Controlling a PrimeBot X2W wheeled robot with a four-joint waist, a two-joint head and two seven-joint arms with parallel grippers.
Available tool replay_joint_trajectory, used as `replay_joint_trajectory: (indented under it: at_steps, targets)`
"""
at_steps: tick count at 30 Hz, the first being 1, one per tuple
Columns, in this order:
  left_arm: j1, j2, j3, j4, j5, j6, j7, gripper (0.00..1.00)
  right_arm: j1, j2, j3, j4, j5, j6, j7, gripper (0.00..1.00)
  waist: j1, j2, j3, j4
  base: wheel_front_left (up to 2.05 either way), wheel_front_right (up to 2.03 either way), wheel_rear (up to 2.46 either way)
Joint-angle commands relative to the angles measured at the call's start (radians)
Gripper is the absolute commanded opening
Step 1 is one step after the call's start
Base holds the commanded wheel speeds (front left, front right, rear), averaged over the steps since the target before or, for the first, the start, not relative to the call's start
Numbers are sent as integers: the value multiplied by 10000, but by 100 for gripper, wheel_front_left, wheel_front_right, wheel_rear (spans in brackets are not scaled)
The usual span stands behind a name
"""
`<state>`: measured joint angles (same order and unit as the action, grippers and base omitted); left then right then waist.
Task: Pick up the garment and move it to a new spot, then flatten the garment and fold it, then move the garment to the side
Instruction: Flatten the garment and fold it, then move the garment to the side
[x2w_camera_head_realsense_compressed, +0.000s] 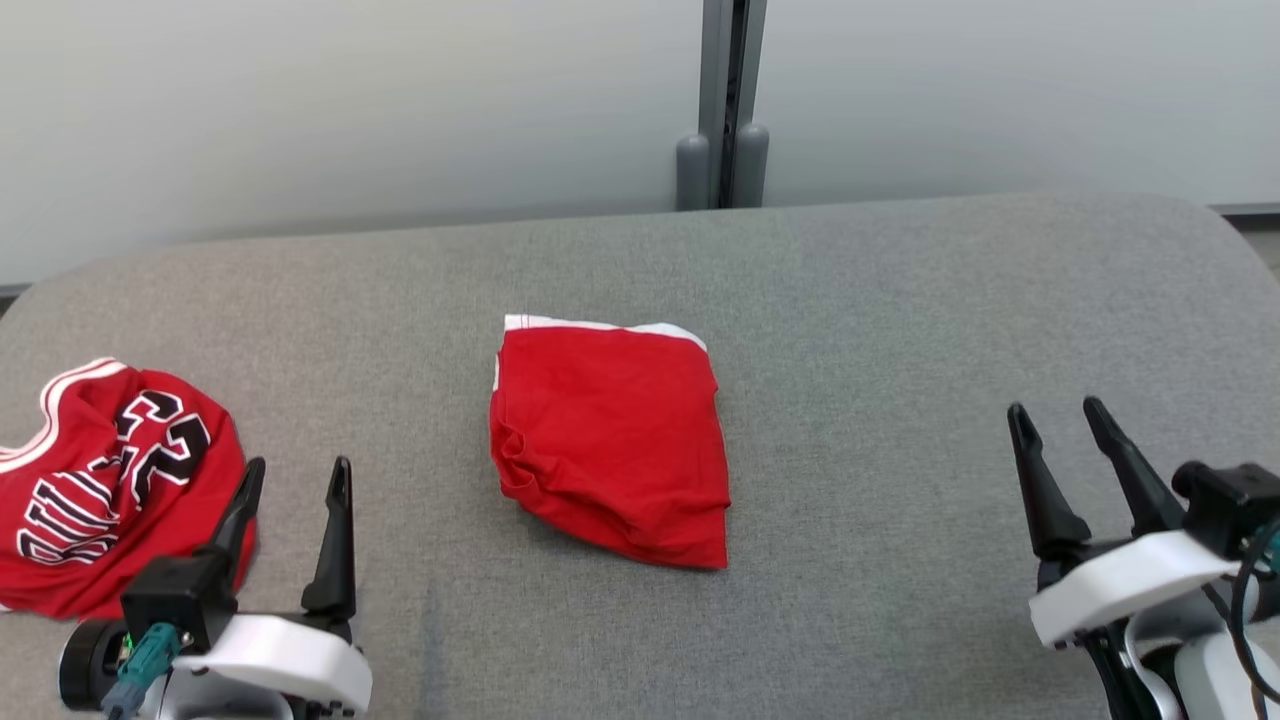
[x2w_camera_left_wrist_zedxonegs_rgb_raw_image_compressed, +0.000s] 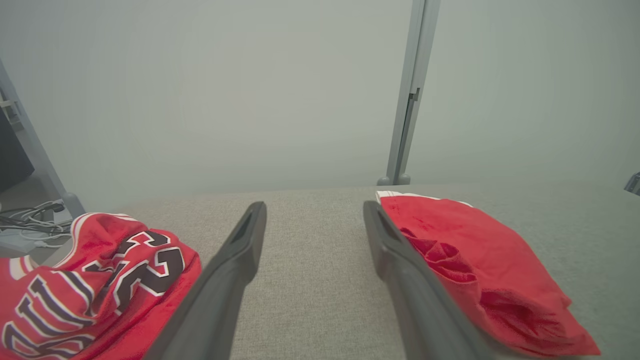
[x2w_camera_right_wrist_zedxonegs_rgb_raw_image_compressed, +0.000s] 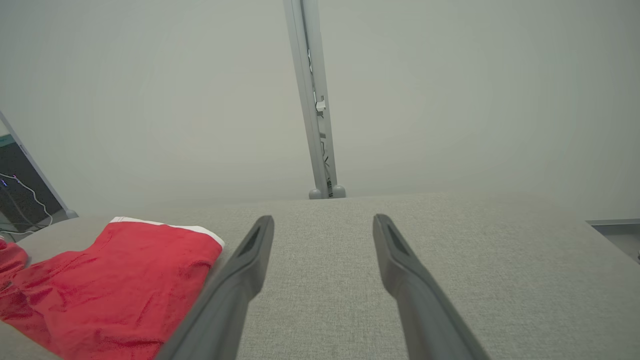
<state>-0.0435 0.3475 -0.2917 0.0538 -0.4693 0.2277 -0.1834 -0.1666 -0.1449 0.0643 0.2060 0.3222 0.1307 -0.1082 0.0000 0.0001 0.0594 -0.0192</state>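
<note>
Folded red garment (x2w_camera_head_realsense_compressed: 610, 440) mid-desk, both end effectors released and empty.

The garment lies at the middle of the grey desk (x2w_camera_head_realsense_compressed: 900, 300), well apart from the far edge and the rounded corners, with bare woven cloth on every side. It is a soft, roughly rectangular fold, white-trimmed along its far edge, rumpled at the near-left corner and tapering to a point near-right. The left end effector (x2w_camera_head_realsense_compressed: 298, 470) is raised at the near left, its dark tapered fingers spread, just beside a crumpled red jersey (x2w_camera_head_realsense_compressed: 110, 480) with black, white-edged lettering at the desk's left edge. The right end effector (x2w_camera_head_realsense_compressed: 1056, 412) stands spread over open desk at the near right. Behind is a smooth pale wall (x2w_camera_head_realsense_compressed: 300, 100) with a grey post (x2w_camera_head_realsense_compressed: 722, 100).
</note>
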Motion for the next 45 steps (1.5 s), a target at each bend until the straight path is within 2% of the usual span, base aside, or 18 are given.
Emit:
replay_joint_trajectory:
  at_steps: [1, 12, 25, 45]
  targets:
    - [227, 109, 3, -86, -69, 85, 61, 100, 301, -25, -169, -158, -112, 2, 142, 100, 0, -1, -283, -48, 0, 0, 0]
    - [1075, 426, 127, -606, -76, 473, 370, 100, 1220, 80, -504, -928, -424, 4, 686, 100, 0, -1, -739, -66, 0, 0, 0]
    - [1353, 586, 182, -985, -159, 679, 619, 100, 1543, 292, -716, -1743, -631, 4, 1019, 100, 0, -1, -749, -85, 0, 0, 0]
    - [1109, 628, 40, -1137, -150, 813, 724, 100, 1531, 562, -938, -1803, -646, 4, 953, 100, 0, -1, -542, 44, 0, 0, 0]
